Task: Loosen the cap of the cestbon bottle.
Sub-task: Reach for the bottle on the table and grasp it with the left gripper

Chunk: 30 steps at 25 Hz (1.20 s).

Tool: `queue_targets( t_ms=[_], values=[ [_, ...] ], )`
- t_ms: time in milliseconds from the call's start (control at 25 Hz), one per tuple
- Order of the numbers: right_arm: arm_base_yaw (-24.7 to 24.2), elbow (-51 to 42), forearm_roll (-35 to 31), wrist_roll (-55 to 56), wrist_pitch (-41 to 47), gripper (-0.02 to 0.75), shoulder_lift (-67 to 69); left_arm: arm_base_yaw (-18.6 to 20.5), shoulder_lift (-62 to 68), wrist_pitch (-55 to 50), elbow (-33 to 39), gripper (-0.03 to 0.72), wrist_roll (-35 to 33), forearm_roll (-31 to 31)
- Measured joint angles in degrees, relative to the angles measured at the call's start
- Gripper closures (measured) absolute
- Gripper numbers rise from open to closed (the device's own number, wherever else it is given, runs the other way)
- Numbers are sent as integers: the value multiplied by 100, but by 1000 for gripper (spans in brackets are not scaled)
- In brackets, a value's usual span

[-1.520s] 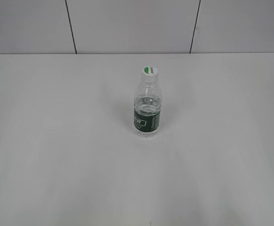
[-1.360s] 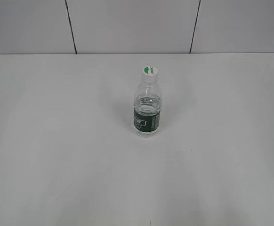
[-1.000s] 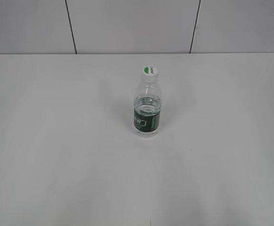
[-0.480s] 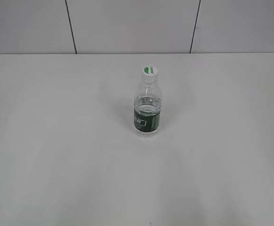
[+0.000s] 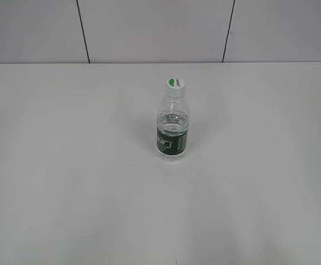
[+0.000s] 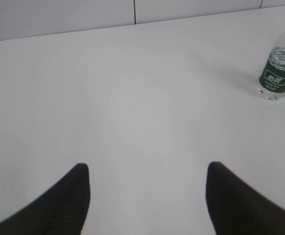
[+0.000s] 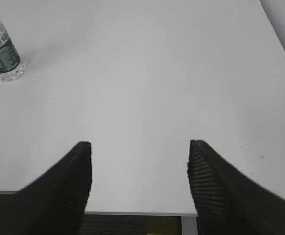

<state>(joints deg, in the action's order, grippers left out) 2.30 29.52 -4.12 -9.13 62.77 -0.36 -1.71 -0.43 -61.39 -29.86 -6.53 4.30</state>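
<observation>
The cestbon bottle (image 5: 172,127) stands upright near the middle of the white table, clear with a dark green label band. Its white cap (image 5: 175,84) with a green half-circle is on the neck. The bottle also shows at the right edge of the left wrist view (image 6: 278,73) and at the top left of the right wrist view (image 7: 1,54); the cap is cut off in both. My left gripper (image 6: 147,171) is open and empty, far from the bottle. My right gripper (image 7: 138,147) is open and empty over the table's front edge. Neither gripper shows in the exterior view.
The white table (image 5: 67,165) runs back to a grey panelled wall (image 5: 149,27). In the right wrist view the table's front edge (image 7: 132,213) lies just under the fingers, with dark floor below.
</observation>
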Motion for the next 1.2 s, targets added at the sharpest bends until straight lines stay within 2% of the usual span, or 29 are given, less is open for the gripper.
queue_targets(
  t_ms=[480, 800, 1200],
  values=[
    [0, 67, 0, -30, -101, 266, 0, 0, 0, 231, -156, 235, 0, 0],
    [0, 125, 168, -136, -1060, 266, 0, 0, 163, 1660, -246, 235, -5, -24],
    [0, -37, 314, -154, -2768, 266, 36, 0, 1147, 4118, 588, 235, -10, -1]
  ],
)
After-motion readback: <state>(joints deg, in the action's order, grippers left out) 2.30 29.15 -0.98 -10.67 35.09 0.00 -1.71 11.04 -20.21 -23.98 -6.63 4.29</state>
